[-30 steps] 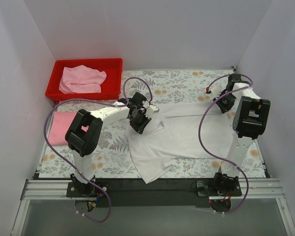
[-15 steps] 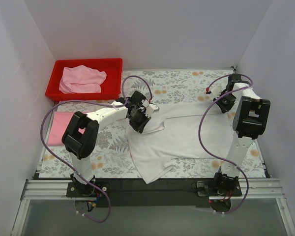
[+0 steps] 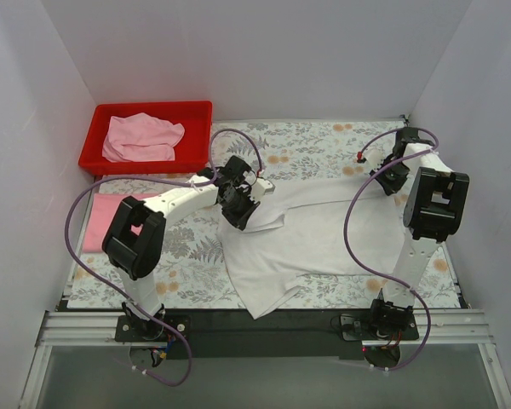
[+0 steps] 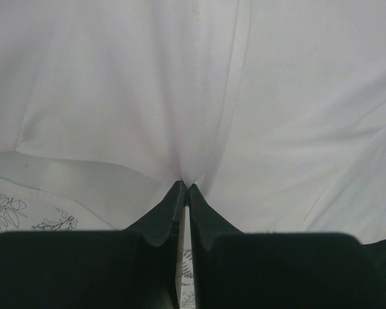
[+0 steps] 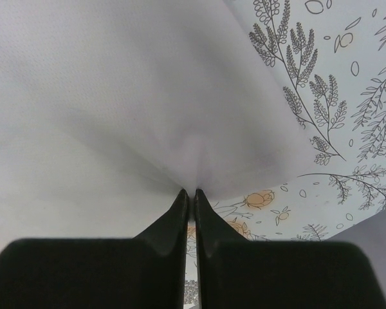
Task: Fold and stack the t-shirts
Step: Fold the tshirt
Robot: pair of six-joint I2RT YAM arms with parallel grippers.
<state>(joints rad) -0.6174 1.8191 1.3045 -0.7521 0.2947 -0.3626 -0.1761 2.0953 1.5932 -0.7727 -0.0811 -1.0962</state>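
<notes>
Centrally, a white cotton t-shirt (image 3: 324, 230) is seen spread over the flower-printed table cover (image 3: 307, 141), occupying the middle and right of the overhead frame. Its upper edge runs from the frame's centre toward the right, and one lower corner reaches down to the table's near edge at the lower middle. The cloth is drawn up into creases toward both pinch points.

In the left wrist view, the left gripper (image 4: 184, 187) is closed on a gathered fold of the white t-shirt (image 4: 276, 96), with wrinkles radiating from the fingertips and a strip of the printed cover (image 4: 13, 212) visible at lower left. From above, this gripper (image 3: 241, 211) is found at the shirt's upper-left edge.

In the right wrist view, the right gripper (image 5: 190, 192) is likewise clamped on the shirt's edge (image 5: 83, 96), the printed cover (image 5: 347, 129) being exposed to the right. From above it (image 3: 385, 187) is seen at the shirt's upper-right edge, close to the right wall.

Bare cover is left along the top of the table and at lower left. A folded pink t-shirt (image 3: 98, 217) lies flat at the left edge, well apart from the white one. A red rectangular plastic tray (image 3: 145, 106) is placed in the upper left corner, with a crumpled pink garment (image 3: 140, 136) inside it.
</notes>
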